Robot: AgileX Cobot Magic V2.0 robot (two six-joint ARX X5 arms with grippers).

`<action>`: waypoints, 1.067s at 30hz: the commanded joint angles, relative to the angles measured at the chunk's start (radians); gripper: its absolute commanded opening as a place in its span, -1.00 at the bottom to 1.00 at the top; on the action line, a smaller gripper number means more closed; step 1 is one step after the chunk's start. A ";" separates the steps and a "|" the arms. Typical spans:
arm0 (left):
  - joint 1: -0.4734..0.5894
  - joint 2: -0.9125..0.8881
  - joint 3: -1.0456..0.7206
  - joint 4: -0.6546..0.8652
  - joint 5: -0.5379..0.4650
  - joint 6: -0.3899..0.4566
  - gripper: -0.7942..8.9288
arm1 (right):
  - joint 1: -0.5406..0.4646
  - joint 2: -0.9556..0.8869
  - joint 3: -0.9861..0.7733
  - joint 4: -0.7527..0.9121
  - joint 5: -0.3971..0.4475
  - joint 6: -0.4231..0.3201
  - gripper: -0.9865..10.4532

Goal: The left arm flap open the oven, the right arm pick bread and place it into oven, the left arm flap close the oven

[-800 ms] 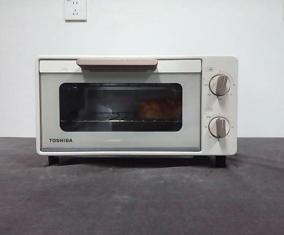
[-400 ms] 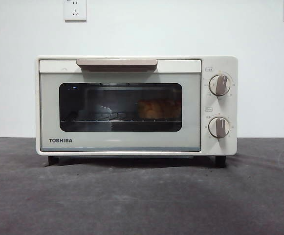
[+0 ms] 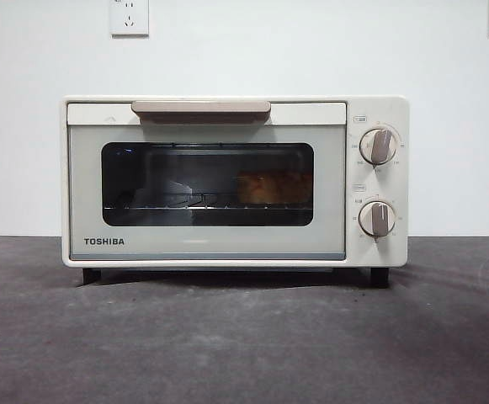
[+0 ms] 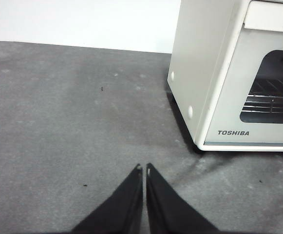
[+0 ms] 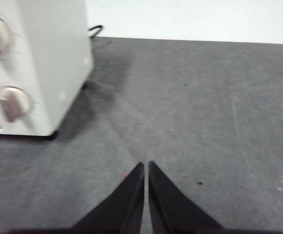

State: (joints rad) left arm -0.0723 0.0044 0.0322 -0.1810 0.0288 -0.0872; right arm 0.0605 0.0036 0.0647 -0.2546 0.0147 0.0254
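1. The TOSHIBA toaster oven (image 3: 236, 181) stands on the dark grey table (image 3: 244, 345) against the white wall (image 3: 311, 50), its door closed and bare tabletop showing before it and at both sides.
2. The left gripper (image 4: 144, 169) hangs over the table, well apart from the oven's TOSHIBA-label corner, its jaws pressed together on nothing.
3. The right gripper (image 5: 145, 165) hangs off the knob (image 5: 13, 103) side, jaws likewise closed and empty.
4. The bread (image 3: 273, 187), golden-orange and lumpy, lies on the wire rack (image 3: 185, 202) behind the dark glass, toward the knobs.
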 commanded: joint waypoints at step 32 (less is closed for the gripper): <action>0.000 -0.001 -0.020 -0.006 -0.003 0.016 -0.79 | -0.039 0.000 -0.055 0.098 0.012 -0.048 -0.81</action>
State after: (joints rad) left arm -0.0723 0.0044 0.0322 -0.1814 0.0280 -0.0872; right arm 0.0208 0.0051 0.0177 -0.1669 0.0257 -0.0151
